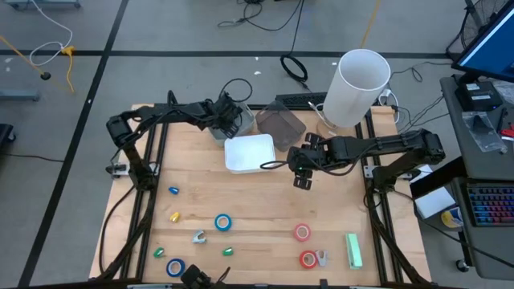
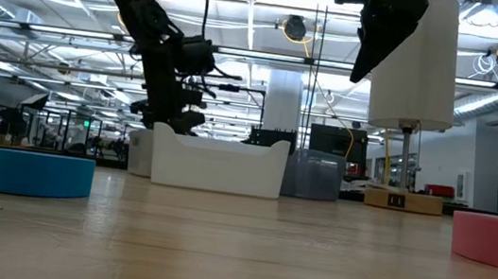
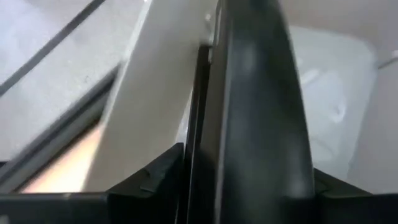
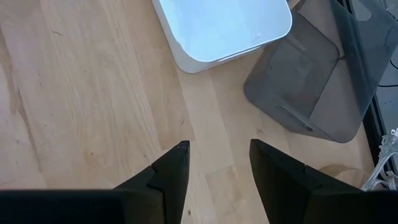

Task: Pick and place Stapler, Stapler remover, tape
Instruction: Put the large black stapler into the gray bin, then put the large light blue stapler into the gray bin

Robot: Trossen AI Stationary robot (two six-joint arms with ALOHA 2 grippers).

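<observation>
- Clock directions are read on the high view from the middle of the worktop (image 1: pixel 265 201), with 12 o'clock at the far edge.
- The left hand (image 1: pixel 227 120) is at 11 o'clock, over a grey bin (image 1: pixel 218 133) that stands just beside the white tray (image 1: pixel 250 152).
- In the left wrist view a long dark object (image 3: pixel 261 112) stands between this hand's fingers, above a pale bin wall. I cannot tell whether it is grasped or let go.
- The right hand (image 1: pixel 303 170) hangs at 1 o'clock, close to the middle. It is released, with its two fingers spread and only bare wood between them in the right wrist view (image 4: pixel 217 149).
- The white tray is at 12 o'clock. A dark see-through bin (image 1: pixel 281 122) lies just beyond it, towards 1 o'clock.
- Tape: one blue roll (image 1: pixel 222 222) lies at 7 o'clock. A second blue roll (image 1: pixel 175 267) is farther out the same way, near the front edge.
- The two red rolls (image 1: pixel 302 233) (image 1: pixel 308 259) lie at 5 o'clock, one behind the other.
- A small metal piece (image 1: pixel 321 258) is touching or just beside the nearer red roll. Another metal piece (image 1: pixel 198 237) lies near the first blue roll.
- A pale green oblong block (image 1: pixel 353 250) lies at 4 o'clock, near the red rolls.
- Small coloured lumps sit between 7 and 9 o'clock: blue (image 1: pixel 173 191), yellow (image 1: pixel 175 216) and two green (image 1: pixel 159 253) (image 1: pixel 228 251).
- A tall white cylinder (image 1: pixel 357 88) stands at the far right corner, at 1 o'clock.
</observation>
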